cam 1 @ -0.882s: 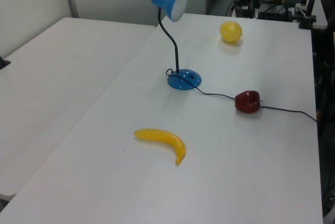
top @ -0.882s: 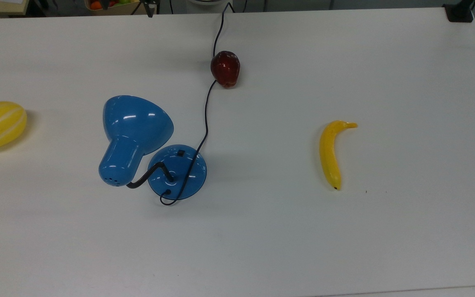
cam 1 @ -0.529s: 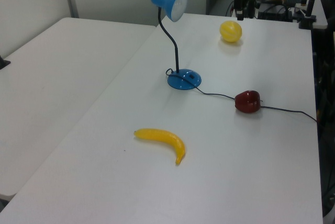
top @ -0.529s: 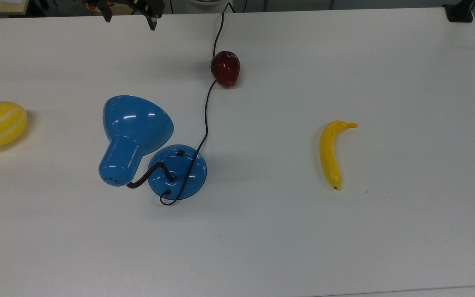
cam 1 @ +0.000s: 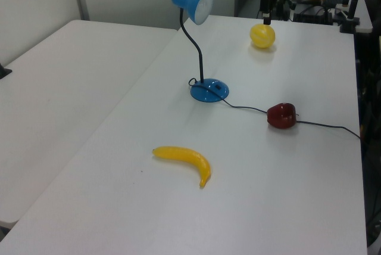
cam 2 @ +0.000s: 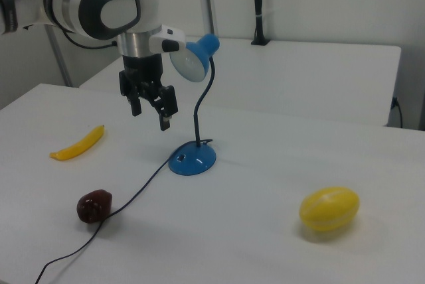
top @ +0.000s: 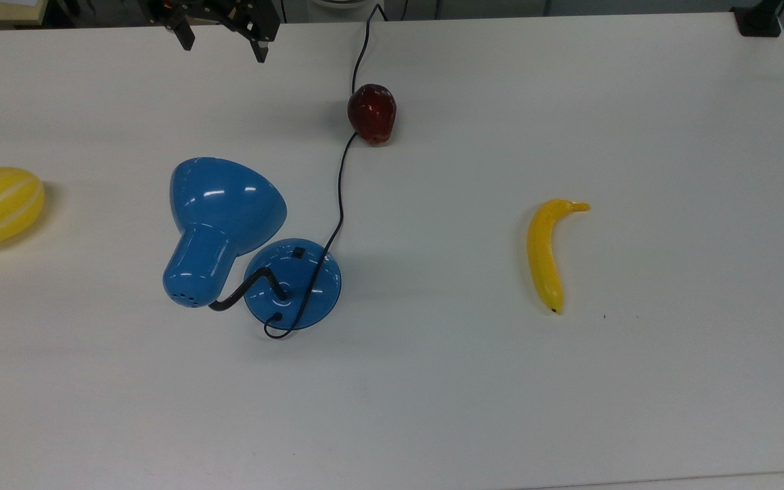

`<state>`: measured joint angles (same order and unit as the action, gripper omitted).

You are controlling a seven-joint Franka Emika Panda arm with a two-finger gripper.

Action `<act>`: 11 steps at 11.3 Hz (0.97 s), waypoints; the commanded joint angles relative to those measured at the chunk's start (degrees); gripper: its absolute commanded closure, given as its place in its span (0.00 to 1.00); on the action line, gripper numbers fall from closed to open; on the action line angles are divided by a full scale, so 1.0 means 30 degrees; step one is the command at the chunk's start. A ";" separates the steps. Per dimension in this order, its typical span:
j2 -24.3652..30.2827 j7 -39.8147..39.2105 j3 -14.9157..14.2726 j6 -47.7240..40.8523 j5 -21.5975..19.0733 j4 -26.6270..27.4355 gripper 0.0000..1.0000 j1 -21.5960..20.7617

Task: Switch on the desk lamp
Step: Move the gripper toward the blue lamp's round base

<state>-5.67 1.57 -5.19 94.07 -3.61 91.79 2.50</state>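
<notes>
The white Panda arm reaches in from the right view's upper left, its rounded wrist joint above a black gripper (cam 2: 151, 111) that points straight down. The jaws stand spread apart with nothing between them. In the top view the gripper (top: 224, 46) hangs at the far edge, left of centre, held aloft.

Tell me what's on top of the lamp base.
On the round blue base sit a small black switch, the neck's foot and the cord draped across it. Nothing covers the switch.
</notes>
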 commanded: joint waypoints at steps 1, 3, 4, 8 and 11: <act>0.0102 0.0353 -0.0056 0.1564 -0.0408 0.0075 0.00 -0.0130; 0.0045 0.0588 -0.0056 0.1777 -0.0205 0.0165 0.10 -0.0160; 0.0044 0.0619 -0.0027 0.2038 -0.0145 0.0223 0.23 -0.0189; -0.0364 0.0679 -0.0027 0.4175 -0.0349 0.0750 1.00 -0.0218; -0.1650 0.0415 0.0498 0.6806 -0.0321 0.0751 1.00 -0.0218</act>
<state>-8.19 2.60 -4.92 108.35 -3.92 93.30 2.25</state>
